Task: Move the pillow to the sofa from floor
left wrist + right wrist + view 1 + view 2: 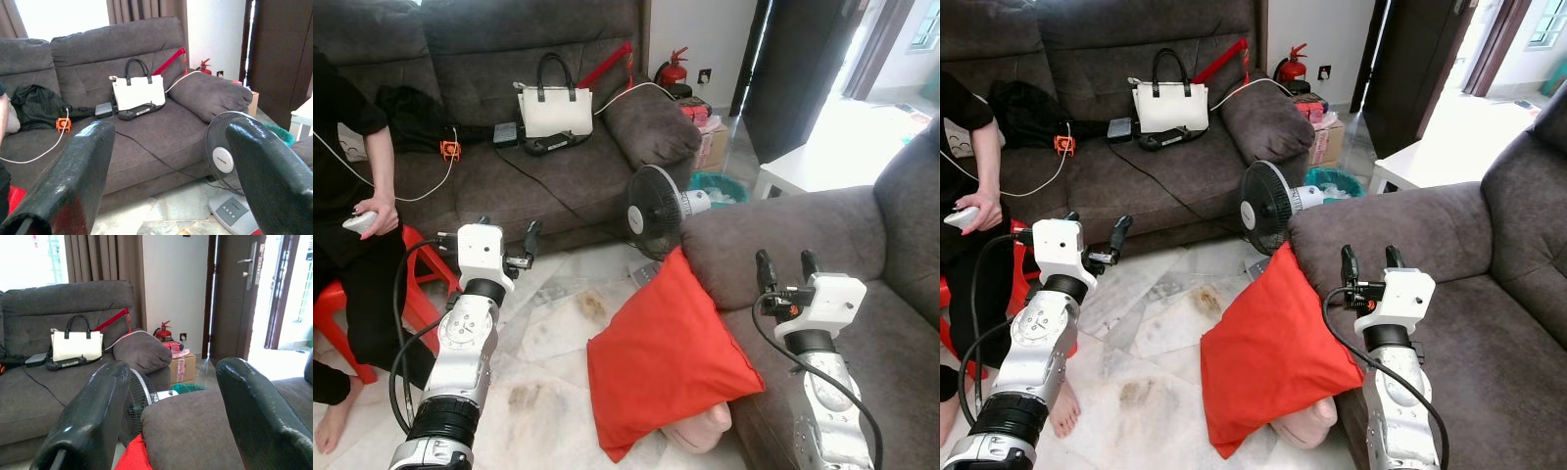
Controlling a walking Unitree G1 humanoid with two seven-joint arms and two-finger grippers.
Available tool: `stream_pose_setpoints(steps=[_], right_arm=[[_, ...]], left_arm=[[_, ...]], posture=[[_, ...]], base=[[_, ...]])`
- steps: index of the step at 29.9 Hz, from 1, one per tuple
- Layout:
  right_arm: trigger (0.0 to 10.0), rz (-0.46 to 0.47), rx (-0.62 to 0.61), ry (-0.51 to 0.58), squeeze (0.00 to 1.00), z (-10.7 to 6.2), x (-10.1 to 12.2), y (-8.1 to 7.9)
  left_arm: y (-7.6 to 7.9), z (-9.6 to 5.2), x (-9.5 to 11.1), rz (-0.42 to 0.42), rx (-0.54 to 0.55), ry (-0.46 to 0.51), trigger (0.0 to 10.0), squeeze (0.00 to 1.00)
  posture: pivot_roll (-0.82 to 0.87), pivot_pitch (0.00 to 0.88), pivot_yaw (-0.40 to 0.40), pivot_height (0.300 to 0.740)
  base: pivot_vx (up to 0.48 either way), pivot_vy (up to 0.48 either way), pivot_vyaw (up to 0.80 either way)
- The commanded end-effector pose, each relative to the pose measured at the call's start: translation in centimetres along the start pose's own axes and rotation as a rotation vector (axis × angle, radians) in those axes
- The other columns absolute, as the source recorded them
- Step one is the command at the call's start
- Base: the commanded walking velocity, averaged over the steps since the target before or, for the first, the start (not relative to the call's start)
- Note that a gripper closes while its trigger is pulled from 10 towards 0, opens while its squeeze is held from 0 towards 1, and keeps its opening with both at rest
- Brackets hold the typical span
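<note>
A red pillow (666, 362) stands on its edge on the tiled floor, leaning against the arm (773, 235) of the grey sofa on my right. A corner of the pillow (131, 458) appears in the right wrist view. My right gripper (787, 264) is open and empty. It is raised over the sofa seat (891, 362), just right of the pillow and apart from it. Left of the pillow, my left gripper (509, 230) is held up over the floor, open and empty. In the left wrist view its fingers (73, 171) frame the far sofa.
A black standing fan (656, 211) is just behind the pillow, and a pink object (700, 431) lies under it. The far sofa (558, 176) holds a white handbag (554, 110), cables and dark clothes. A person (352, 196) sits at left on a red stool (333, 304). A white table (813, 162) stands at right.
</note>
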State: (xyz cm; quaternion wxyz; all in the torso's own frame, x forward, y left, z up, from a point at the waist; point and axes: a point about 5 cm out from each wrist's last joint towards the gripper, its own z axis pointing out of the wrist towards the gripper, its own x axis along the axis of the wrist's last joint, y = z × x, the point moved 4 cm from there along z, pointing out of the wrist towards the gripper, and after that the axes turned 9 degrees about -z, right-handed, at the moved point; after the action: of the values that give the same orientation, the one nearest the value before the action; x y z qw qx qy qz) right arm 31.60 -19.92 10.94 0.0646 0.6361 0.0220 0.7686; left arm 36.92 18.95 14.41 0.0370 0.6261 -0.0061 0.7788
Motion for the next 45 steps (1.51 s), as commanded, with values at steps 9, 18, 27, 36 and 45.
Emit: stream_pose_setpoints(steps=[9,18,27,36,45], right_arm=[[10.0,0.001,-0.1,0.0,0.0,-0.9,-0.3,1.7],[10.0,-0.008,-0.178,-0.006,0.0,-2.8,-0.5,2.9],[10.0,0.001,-0.215,0.001,0.0,-3.1,-0.4,2.9],[10.0,0.001,-0.252,-0.01,0.0,-4.0,-0.7,3.1],[10.0,0.017,-0.18,-0.024,0.0,-2.7,-1.1,1.9]], left_arm=[[2.2,1.5,-0.2,0.0,-0.075,-0.013,10.0,0.0],[4.1,2.7,-0.2,-0.002,-0.149,-0.019,10.0,0.0],[4.6,3.1,-0.1,0.009,-0.185,-0.022,10.0,0.0],[5.3,3.7,0.2,0.012,-0.224,-0.022,10.0,0.0],[3.3,3.1,0.4,0.042,-0.168,0.003,10.0,0.0]], posture=[[-0.06,0.0,0.087,0.74],[-0.13,0.0,0.131,0.74],[-0.16,0.0,0.179,0.74],[-0.19,0.0,0.209,0.74],[-0.07,0.0,0.142,0.74]], base=[[0.0,0.0,0.0],[0.0,0.0,0.0],[0.0,0.0,0.0],[0.0,0.0,0.0],[0.0,0.0,0.0]])
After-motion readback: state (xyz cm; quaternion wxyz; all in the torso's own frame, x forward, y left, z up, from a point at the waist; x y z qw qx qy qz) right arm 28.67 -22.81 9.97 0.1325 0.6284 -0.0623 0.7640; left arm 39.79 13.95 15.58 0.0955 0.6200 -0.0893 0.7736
